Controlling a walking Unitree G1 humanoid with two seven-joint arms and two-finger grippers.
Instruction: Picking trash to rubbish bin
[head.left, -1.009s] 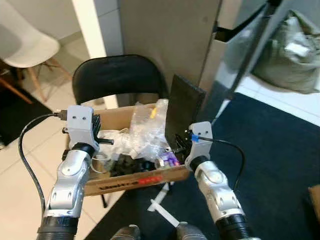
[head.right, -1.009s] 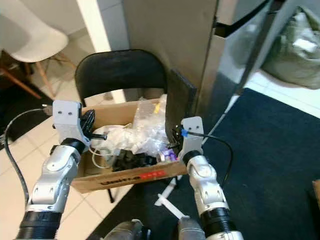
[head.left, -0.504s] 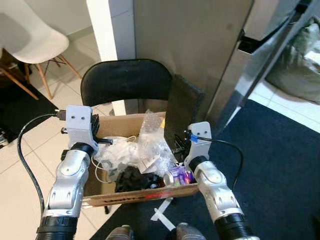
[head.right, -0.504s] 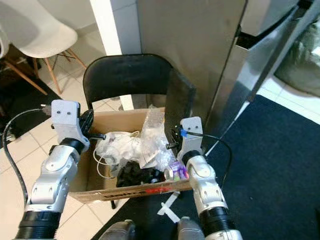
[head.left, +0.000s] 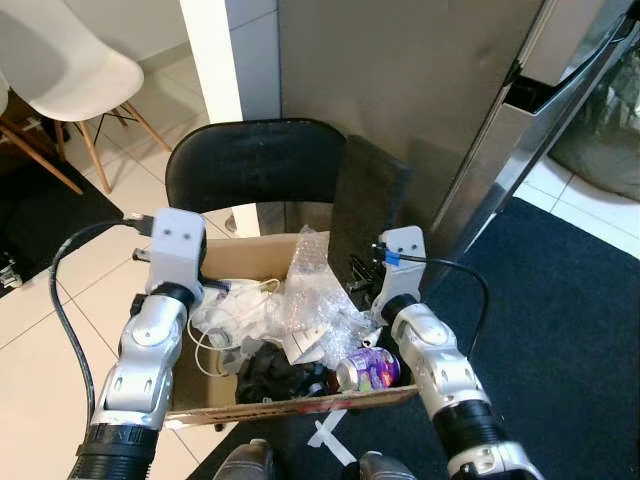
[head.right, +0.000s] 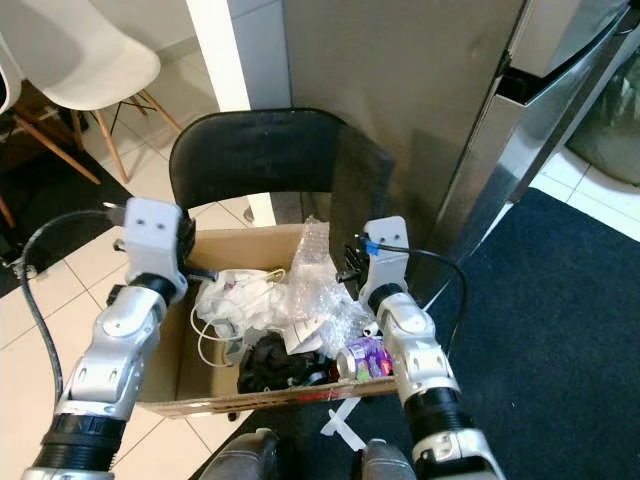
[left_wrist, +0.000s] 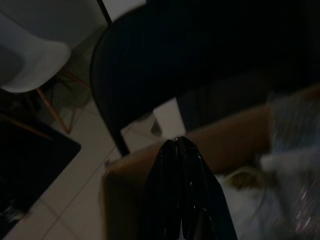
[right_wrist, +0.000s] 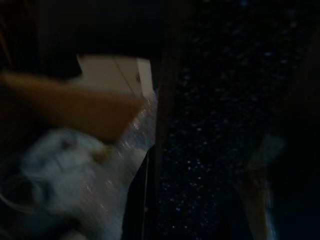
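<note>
Box (head.left: 215, 400): cardboard, on black chair (head.left: 255, 165), holding trash — crumpled plastic (head.left: 318, 290), white wad (head.left: 235, 305), purple can (head.left: 368, 368), dark items. Left gripper (left_wrist: 179, 150): jaws together, over box's left rim. Right gripper (head.left: 362, 280): at box's right edge beside the plastic; cannot tell jaw state. Dark rug (head.left: 560, 330) to the right.

A black chair (head.left: 255, 165) carries a cardboard box (head.left: 192, 385) (trash-filled).
</note>
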